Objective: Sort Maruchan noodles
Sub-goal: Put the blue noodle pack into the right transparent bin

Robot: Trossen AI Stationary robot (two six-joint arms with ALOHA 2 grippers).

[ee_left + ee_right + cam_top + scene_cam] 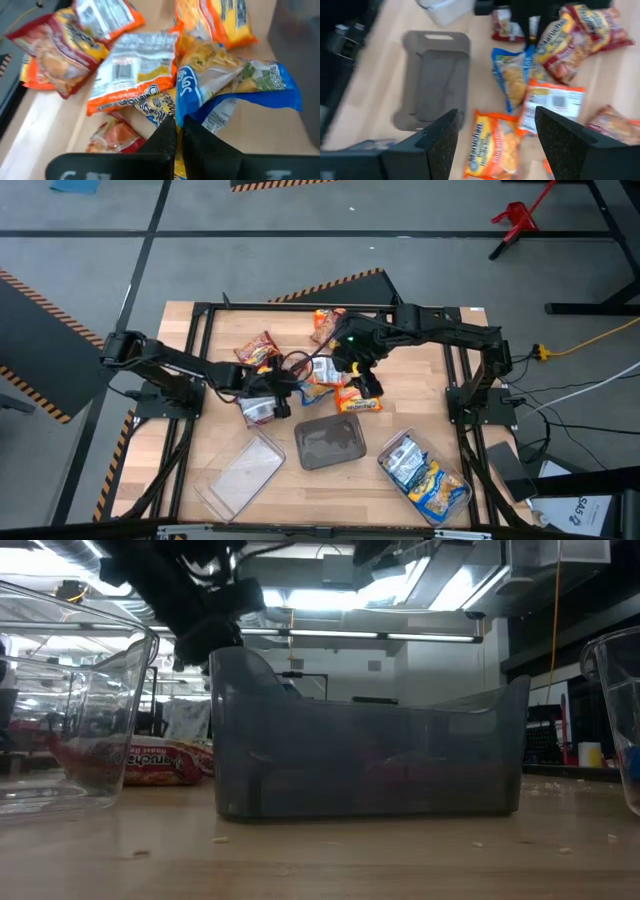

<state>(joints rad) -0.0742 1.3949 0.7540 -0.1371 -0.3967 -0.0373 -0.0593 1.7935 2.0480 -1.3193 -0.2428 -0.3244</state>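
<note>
Noodle packets lie in a loose heap at mid-table, behind three trays. Blue-and-white packet (235, 92): crinkled, glossy, noodle picture on its face, one end pinched between the closed fingers of the left gripper (178, 137), which reaches into the heap from the left. Touching it, an orange packet (137, 70) lies back side up, white panel with barcode showing. Dark red packet (55, 50) beside that, overlapping another orange one. A further orange packet (492, 147) lies face up, nearest the grey tray (437, 80), noodle photo visible. Another dark red packet (258, 350) sits on the heap's left side, and an orange one (326, 325) at the far edge, partly under a dark red one. Right gripper (495, 135) hovers above the heap with fingers spread, holding nothing. Clear tray (242, 472) front left. Second clear tray (425, 475) front right contains several packets, blue-and-white and yellow-orange, piled unevenly.
</note>
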